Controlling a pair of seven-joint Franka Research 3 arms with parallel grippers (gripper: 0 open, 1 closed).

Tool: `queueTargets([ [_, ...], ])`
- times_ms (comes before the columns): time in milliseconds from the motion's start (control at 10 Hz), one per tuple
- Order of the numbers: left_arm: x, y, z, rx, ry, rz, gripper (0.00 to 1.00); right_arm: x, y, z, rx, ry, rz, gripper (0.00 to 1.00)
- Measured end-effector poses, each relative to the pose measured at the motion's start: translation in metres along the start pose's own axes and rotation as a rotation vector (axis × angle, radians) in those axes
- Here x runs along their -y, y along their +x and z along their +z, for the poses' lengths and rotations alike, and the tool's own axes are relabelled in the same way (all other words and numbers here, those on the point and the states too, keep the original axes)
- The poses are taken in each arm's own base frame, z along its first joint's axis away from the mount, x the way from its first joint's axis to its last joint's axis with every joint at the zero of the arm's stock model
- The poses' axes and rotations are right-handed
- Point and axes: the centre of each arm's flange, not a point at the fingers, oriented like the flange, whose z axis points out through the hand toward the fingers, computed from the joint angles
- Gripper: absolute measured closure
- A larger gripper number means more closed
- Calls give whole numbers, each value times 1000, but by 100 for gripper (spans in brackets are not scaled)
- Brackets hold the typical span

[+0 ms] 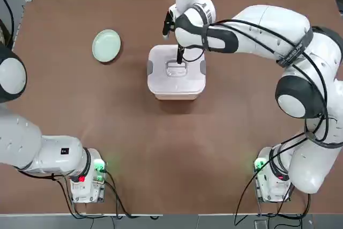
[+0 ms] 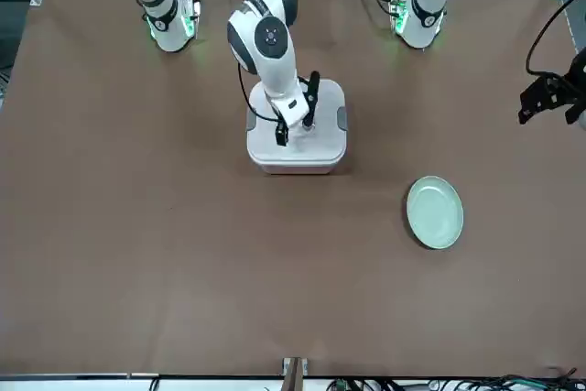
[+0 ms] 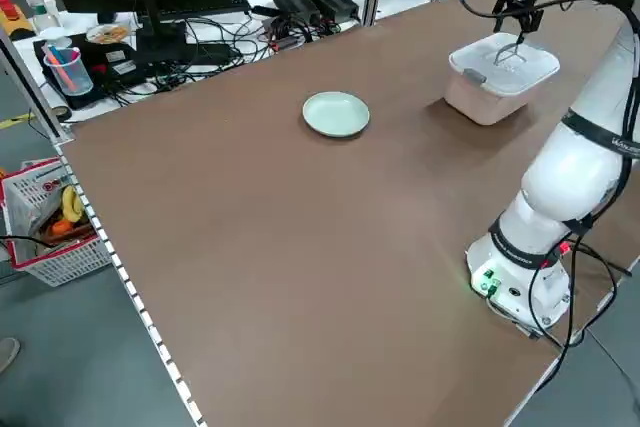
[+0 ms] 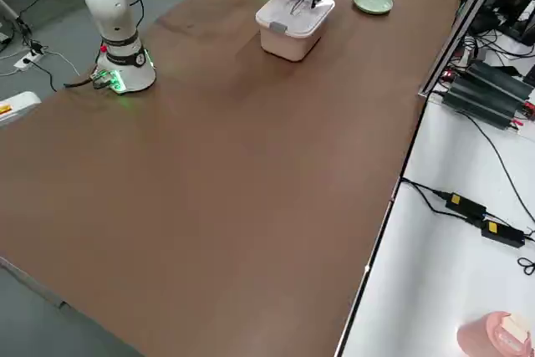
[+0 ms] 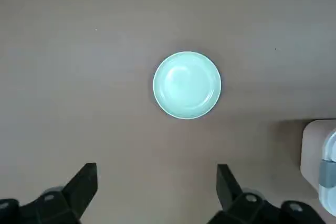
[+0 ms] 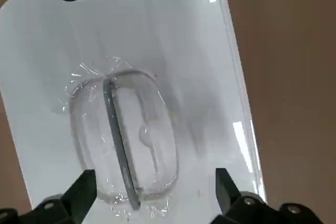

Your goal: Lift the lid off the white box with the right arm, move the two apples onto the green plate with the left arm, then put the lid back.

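The white box (image 1: 176, 93) stands mid-table with the lid (image 1: 187, 79) on it. The two apples are hidden under the lid. My right gripper (image 1: 178, 61) hangs open just above the lid's bar handle (image 6: 118, 145), one finger on each side of it and neither touching it. The green plate (image 1: 106, 45) lies bare to the box's left. My left gripper (image 2: 548, 103) hovers open high over the table's left side; in the left wrist view the plate (image 5: 187, 84) lies below and beyond its fingers (image 5: 81, 184).
Both arm bases (image 1: 86, 178) (image 1: 270, 178) stand at the near table edge. Cables and power bricks (image 3: 310, 2) lie past the far edge. A red basket (image 3: 55, 232) sits off the table's left side. Open brown tabletop surrounds the box and the plate.
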Motion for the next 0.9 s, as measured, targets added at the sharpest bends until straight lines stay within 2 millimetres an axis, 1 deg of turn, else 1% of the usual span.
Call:
queueTargets([
  [300, 0, 0, 0, -1, 0, 0, 0, 2, 2, 3, -14, 15, 10, 0],
  [600, 1, 0, 0, -1, 0, -1, 0, 4, 3, 9, -6, 19, 6, 0],
  [800, 2, 0, 0, 2, 0, -3, 0, 3, 4, 15, -2, 20, 8, 2],
  [900, 2, -1, 0, 4, 0, -3, 0, 3, 4, 17, -1, 20, 19, 14],
])
